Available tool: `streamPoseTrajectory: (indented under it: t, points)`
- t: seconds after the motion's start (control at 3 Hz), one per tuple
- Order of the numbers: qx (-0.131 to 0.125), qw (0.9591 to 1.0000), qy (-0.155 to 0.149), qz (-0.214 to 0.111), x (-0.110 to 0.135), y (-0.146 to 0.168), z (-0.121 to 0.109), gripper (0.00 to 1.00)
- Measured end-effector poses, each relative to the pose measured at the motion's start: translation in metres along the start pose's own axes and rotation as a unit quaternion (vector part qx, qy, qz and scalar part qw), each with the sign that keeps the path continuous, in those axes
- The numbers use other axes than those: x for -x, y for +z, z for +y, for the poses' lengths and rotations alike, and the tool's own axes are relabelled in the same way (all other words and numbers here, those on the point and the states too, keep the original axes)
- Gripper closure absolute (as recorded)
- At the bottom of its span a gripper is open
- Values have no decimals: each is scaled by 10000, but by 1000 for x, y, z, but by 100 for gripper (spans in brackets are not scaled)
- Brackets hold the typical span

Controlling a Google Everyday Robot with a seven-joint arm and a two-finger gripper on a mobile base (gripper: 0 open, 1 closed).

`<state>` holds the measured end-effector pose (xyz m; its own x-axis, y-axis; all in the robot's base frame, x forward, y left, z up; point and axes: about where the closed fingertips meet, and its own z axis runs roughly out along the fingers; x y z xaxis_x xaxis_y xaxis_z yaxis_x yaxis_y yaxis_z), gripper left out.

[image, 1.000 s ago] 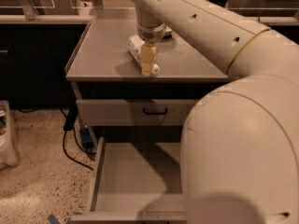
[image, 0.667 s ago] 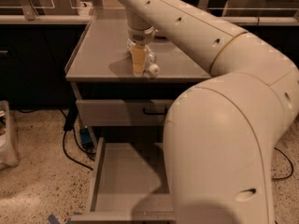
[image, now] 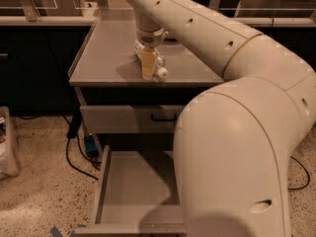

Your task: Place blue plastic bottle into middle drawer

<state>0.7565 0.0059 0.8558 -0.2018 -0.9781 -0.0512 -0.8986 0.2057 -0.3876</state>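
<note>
The blue plastic bottle (image: 159, 73) lies on its side on the grey cabinet top (image: 108, 53), near the front edge, with its white cap pointing to the front right. My gripper (image: 148, 63) slants down from the arm onto the bottle's body and hides most of it. The middle drawer (image: 133, 191) is pulled out low in front of the cabinet, and its plain floor shows nothing in it. My arm's large elbow (image: 232, 162) covers the drawer's right part.
A shut drawer front with a small black handle (image: 123, 118) sits above the open drawer. Black cables and a blue plug (image: 90, 145) lie on the speckled floor at the left. A white bin (image: 7, 142) stands at the far left.
My gripper has shifted slightly left over the bottle. The arm's elbow has swung left, uncovering some floor at the right. The bottle has stayed on the cabinet top.
</note>
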Motion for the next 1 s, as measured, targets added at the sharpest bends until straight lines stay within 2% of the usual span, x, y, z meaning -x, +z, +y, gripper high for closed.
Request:
streamPoseTrajectory:
  t: [0.33,0.67,1.0]
  points:
    - [0,10000,0,0,0,0,0,36]
    - [0,10000,0,0,0,0,0,65]
    - [0,10000,0,0,0,0,0,90]
